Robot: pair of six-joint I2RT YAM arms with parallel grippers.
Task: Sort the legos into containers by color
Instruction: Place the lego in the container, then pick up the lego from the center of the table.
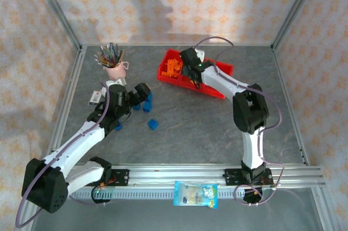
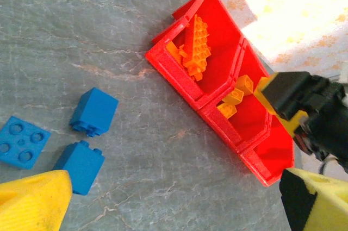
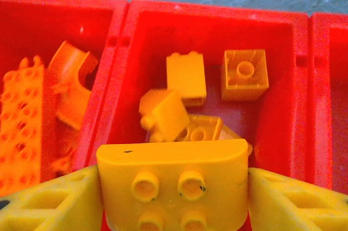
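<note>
Red plastic containers (image 1: 213, 91), three bins joined in a row, sit slantwise toward twelve o'clock on the grey stone-look table (image 1: 190, 138). The right gripper (image 3: 174, 205) hangs over the middle bin, its yellow fingers (image 3: 49, 201) clamped on either side of a yellow brick (image 3: 174, 168) with a rounded top edge and studs facing the wrist camera. Beneath it lie several yellow legos (image 3: 187, 76), one tipped on its side against another. The bin at nine o'clock from those holds the orange legos (image 3: 70, 92), an arch piece beside a long studded plate. Over at nine o'clock on the table the left gripper (image 2: 175, 183) hovers with its fingers spread wide and nothing between them, well above a small cluster of blue legos (image 2: 93, 111). One more blue brick (image 1: 153, 124) lies apart, nearer the table's middle. A pink cup (image 1: 115, 69) of pencils (image 1: 110, 54) stands at eleven o'clock, and a plastic packet (image 1: 196, 194) rests at six o'clock by the rail.
</note>
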